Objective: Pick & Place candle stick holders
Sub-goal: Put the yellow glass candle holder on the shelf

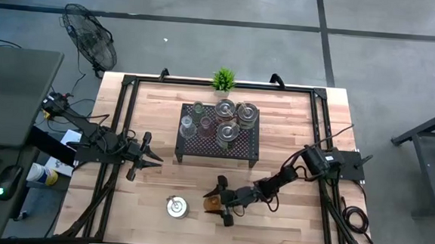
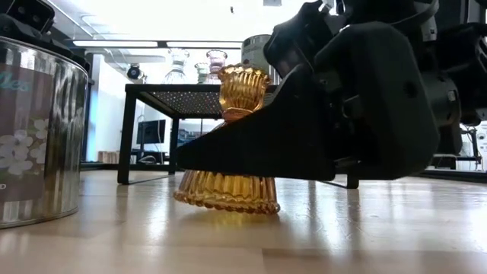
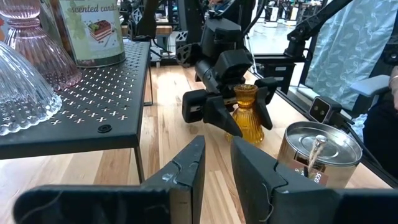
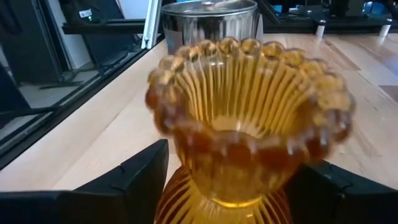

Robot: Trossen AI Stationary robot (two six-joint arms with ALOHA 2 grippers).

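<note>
Probably stiff, slick and breakable, the amber glass holder [image 1: 213, 203] stands on the table at six o'clock from the rack [image 1: 218, 134], with the right gripper [image 1: 223, 203] spread wide around its narrow waist, the best hold; the left gripper [image 1: 155, 157] idles, nearly closed and empty.

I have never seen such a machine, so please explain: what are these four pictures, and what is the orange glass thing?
These are two robot arms at a wooden table. One camera looks down from above, one sits at table height, and one rides on each wrist. A black rack carries several candle stick holders. The orange thing is an amber holder standing on the table. The right gripper has its open fingers on either side of it. A silver tin stands nearby. The left gripper waits beside the rack, holding nothing.
</note>
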